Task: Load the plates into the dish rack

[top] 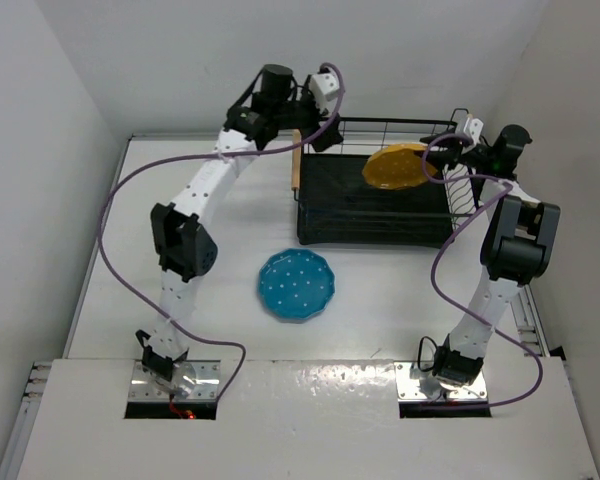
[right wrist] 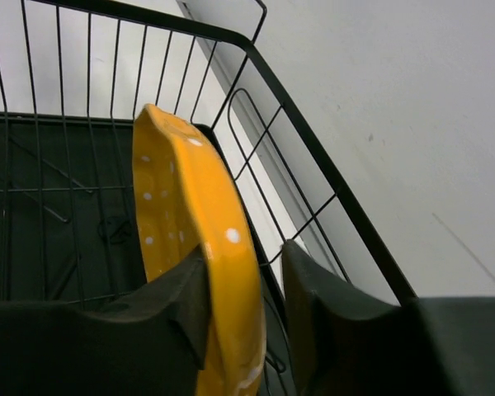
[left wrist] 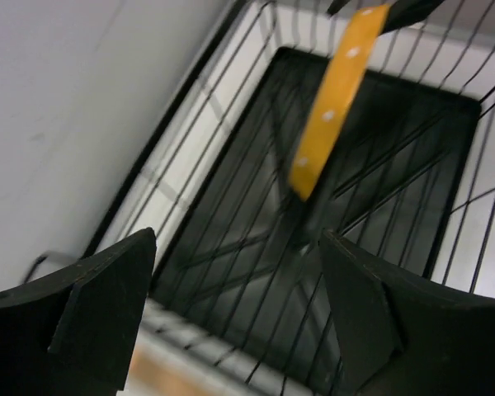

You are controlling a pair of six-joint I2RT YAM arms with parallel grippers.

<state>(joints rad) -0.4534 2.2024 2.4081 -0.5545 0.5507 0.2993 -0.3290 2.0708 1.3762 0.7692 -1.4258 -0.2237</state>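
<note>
The yellow-orange plate hangs tilted over the right half of the black wire dish rack. My right gripper holds it by its right rim. In the right wrist view the plate stands on edge between the fingers of the gripper. It presses on the left finger, and a thin gap shows at the right fingertip. The teal plate lies flat on the table in front of the rack. My left gripper hovers open and empty over the rack's left end. Its view shows the rack floor and the yellow plate edge-on.
A light wooden handle sits on the rack's left side. A wire cutlery holder hangs on its right side, close to the right arm. White walls close in behind and on both sides. Purple cables loop from both arms.
</note>
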